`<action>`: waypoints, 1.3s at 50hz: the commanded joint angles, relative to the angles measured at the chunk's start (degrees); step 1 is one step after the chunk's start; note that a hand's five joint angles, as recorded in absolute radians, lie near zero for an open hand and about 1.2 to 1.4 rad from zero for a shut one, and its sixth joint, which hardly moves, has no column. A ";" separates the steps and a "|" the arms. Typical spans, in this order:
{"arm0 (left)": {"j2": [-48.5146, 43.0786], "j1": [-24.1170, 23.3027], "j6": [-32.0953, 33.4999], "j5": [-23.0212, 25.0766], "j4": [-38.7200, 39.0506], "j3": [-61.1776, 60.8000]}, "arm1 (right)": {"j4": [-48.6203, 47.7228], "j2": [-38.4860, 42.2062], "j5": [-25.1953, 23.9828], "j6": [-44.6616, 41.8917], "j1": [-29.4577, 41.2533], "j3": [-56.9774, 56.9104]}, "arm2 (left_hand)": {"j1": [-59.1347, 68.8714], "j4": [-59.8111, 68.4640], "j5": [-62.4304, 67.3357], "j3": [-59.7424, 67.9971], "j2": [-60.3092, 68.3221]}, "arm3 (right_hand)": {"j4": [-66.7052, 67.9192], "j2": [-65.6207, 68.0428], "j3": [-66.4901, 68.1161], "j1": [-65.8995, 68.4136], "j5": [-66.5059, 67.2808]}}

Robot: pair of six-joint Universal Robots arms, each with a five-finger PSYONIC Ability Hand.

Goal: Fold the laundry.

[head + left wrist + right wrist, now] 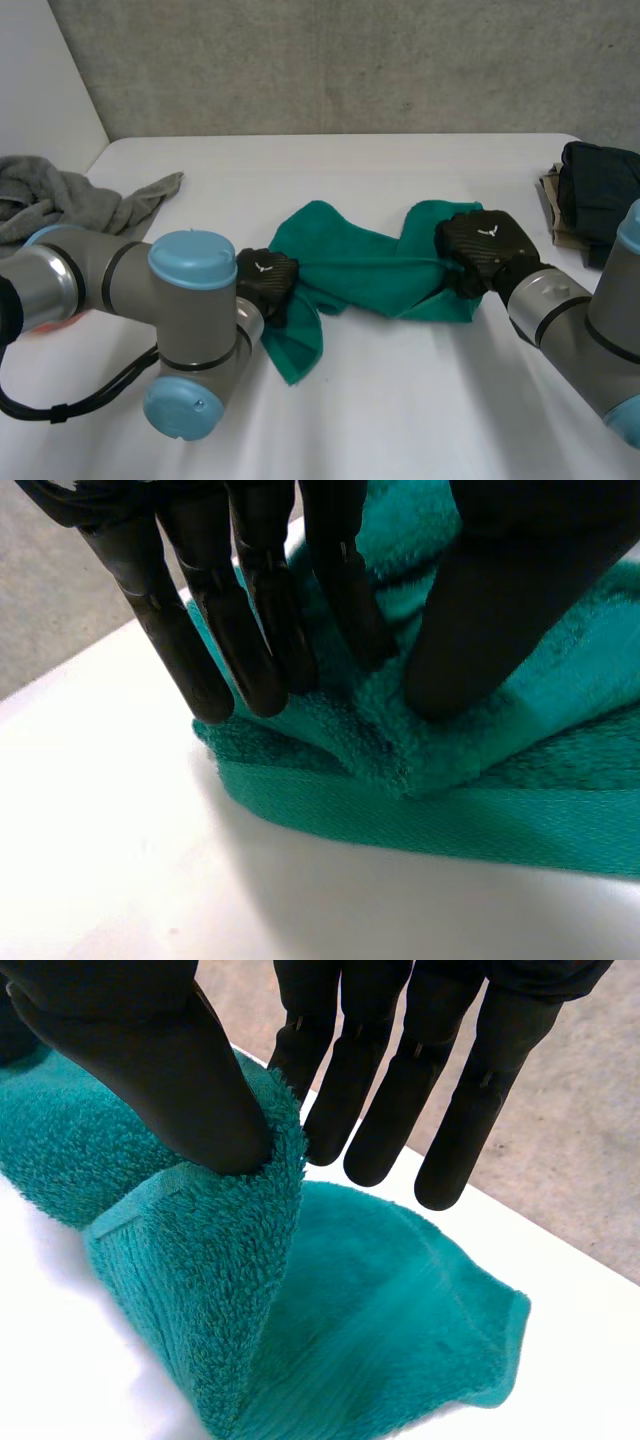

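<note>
A teal green towel (350, 265) lies crumpled in the middle of the white table (400, 400). My left hand (265, 278) is at the towel's left end. In its wrist view the fingers (240, 630) and thumb (480, 630) squeeze a raised ridge of the towel (450, 780) between them, close to its hemmed edge. My right hand (485, 245) is at the towel's right end. There the thumb (150, 1070) pinches a hemmed edge of the towel (300, 1340) against the fingers (380, 1090) and holds it up off the table.
A heap of grey cloth (70, 195) lies at the table's far left. Dark folded clothes (600, 190) rest on something tan at the far right edge. A concrete wall stands behind the table.
</note>
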 commanded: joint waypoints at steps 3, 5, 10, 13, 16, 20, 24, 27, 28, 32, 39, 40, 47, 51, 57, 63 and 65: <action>4.04 1.86 1.71 -1.39 0.52 -1.97 | 3.51 -2.43 -0.35 -0.98 -1.61 -3.28 | 19.43 19.26 19.91 19.66 19.53 | 11.54 12.78 12.14 15.92 13.48; 8.59 2.74 1.18 -1.30 -0.36 -3.90 | 5.26 -3.39 -0.52 -1.68 -2.05 -4.24 | 19.43 19.26 19.91 19.66 19.53 | 11.54 12.78 12.14 15.92 13.48; 17.83 5.99 0.74 0.54 0.16 -7.42 | 11.24 -6.20 -2.28 -5.02 -3.28 -7.50 | 19.43 19.26 19.91 19.66 19.53 | 11.54 12.78 12.14 15.92 13.48; 22.15 9.68 0.91 2.21 -0.01 -8.66 | 13.88 -7.79 -3.77 -6.51 -4.07 -8.38 | 19.43 19.26 19.91 19.66 19.53 | 11.54 12.78 12.14 15.92 13.48; 24.00 11.62 2.40 3.88 -0.71 -9.36 | 15.38 -7.97 -5.00 -7.66 -4.25 -8.12 | 19.43 19.26 19.91 19.66 19.53 | 11.54 12.78 12.14 15.92 13.48; 21.20 12.15 6.09 4.32 -0.89 -9.71 | 16.00 -6.56 -5.54 -9.41 -2.67 -6.27 | 19.43 19.26 19.91 19.66 19.53 | 11.54 12.78 12.14 15.92 13.48; 15.40 12.15 11.19 3.01 -0.19 -9.10 | 14.33 -4.28 -5.18 -9.77 -1.18 -4.95 | 19.43 19.26 19.91 19.66 19.53 | 11.54 12.78 12.14 15.92 13.48; 11.27 12.06 13.92 1.16 1.57 -7.87 | 11.61 -1.82 -4.22 -9.77 -0.30 -4.60 | 19.43 19.26 19.91 19.66 19.53 | 11.54 12.78 12.14 15.92 13.48; 9.69 11.97 14.44 0.20 2.44 -7.26 | 10.29 -0.42 -3.35 -9.77 -0.12 -4.69 | 19.43 19.26 19.91 19.66 19.53 | 11.54 12.78 12.14 15.92 13.48; 8.35 11.62 14.45 -1.91 4.12 -6.55 | 8.35 2.75 -0.54 -9.59 0.23 -5.47 | 9.46 9.29 9.93 9.69 9.55 | 11.54 12.78 12.14 15.92 13.48; 16.59 10.04 11.73 -1.83 2.20 -10.58 | 7.38 3.99 0.97 -8.80 0.67 -5.13 | -49.10 -49.27 -48.63 -48.88 -49.01 | 11.54 12.78 12.14 15.92 13.48; 17.83 9.95 11.29 -1.74 1.49 -11.55 | 7.21 3.99 0.97 -8.63 0.76 -4.95 | -50.57 -50.74 -50.09 -50.34 -50.47 | 11.54 12.78 12.14 15.92 13.48; 28.28 10.65 6.20 -2.01 -4.92 -21.38 | 6.06 3.90 0.88 -7.75 1.64 -3.90 | -50.57 -50.74 -50.09 -50.34 -50.47 | 11.54 12.78 12.14 15.92 13.48; 31.29 10.30 3.12 -1.83 -5.90 -26.67 | 5.98 3.64 0.88 -7.75 1.64 -3.90 | -50.57 -50.74 -50.09 -50.34 -50.47 | 11.54 12.78 12.14 15.92 13.48; 28.59 7.58 0.74 -0.60 0.75 -29.66 | 5.98 3.28 0.88 -7.48 1.73 -3.72 | -50.57 -50.74 -50.09 -50.34 -50.47 | 11.54 12.78 12.14 15.92 13.48; 21.55 6.61 0.83 -0.25 9.56 -27.21 | 5.98 3.11 0.88 -7.57 1.55 -3.28 | -49.53 -49.70 -49.06 -49.30 -49.44 | 11.54 12.78 12.14 15.92 13.48; 18.92 5.91 0.91 -0.16 10.36 -25.28 | 5.89 3.02 0.88 -7.57 1.38 -3.11 | -48.01 -48.18 -47.53 -47.78 -47.91 | 11.54 12.78 12.14 15.92 13.48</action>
